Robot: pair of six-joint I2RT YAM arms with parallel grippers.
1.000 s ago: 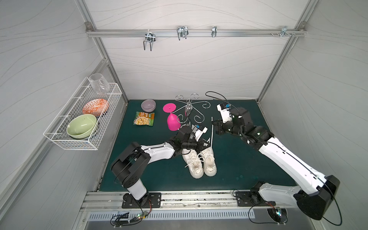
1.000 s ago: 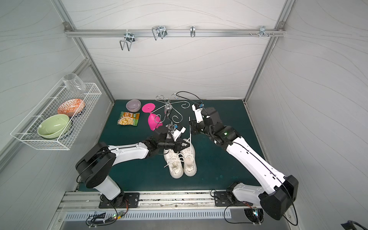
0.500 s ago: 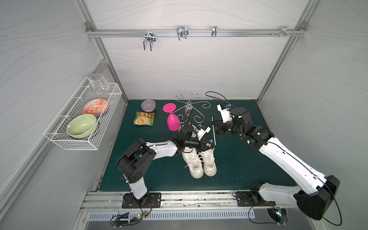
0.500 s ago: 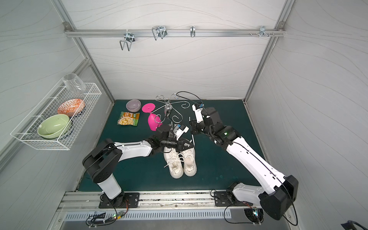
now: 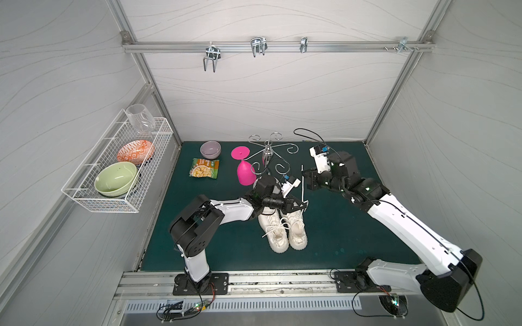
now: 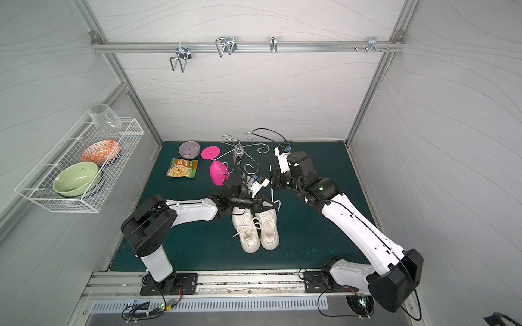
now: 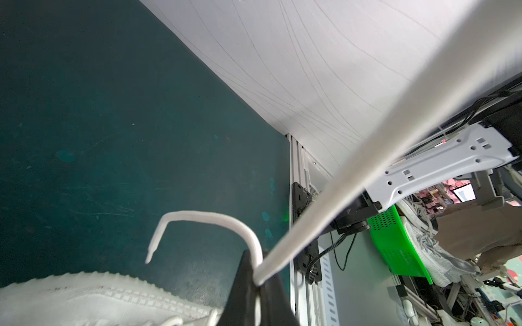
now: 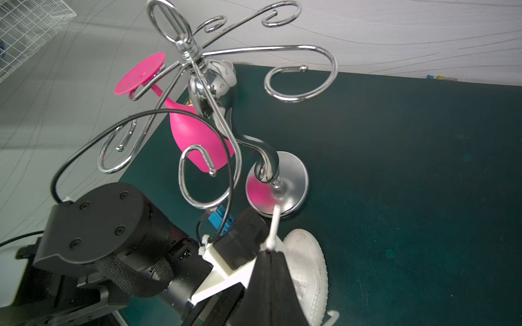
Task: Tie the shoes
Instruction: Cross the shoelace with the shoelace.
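Re-clamping after a brief release, my left end effector [image 5: 301, 205] pinches the long white lace [image 5: 302, 192], my right end effector [image 5: 305, 180] clenched farther along it. The cream-white knit sneakers [image 5: 285, 230] sit mid-counter; this knot seems unfinished.

Wire basket [image 5: 113, 207] on left wall holds glass [image 5: 139, 118], orange bowl [image 5: 135, 152], green bowl [image 5: 115, 179]; purple bowl [image 5: 210, 149] far left on mat [image 5: 324, 248]; snack packet [image 5: 204, 171] just nearer; pink goblet [image 5: 245, 175] hangs from chrome rack [image 5: 268, 153], far centre; hooks [image 5: 257, 45] on far rail [image 5: 339, 48].
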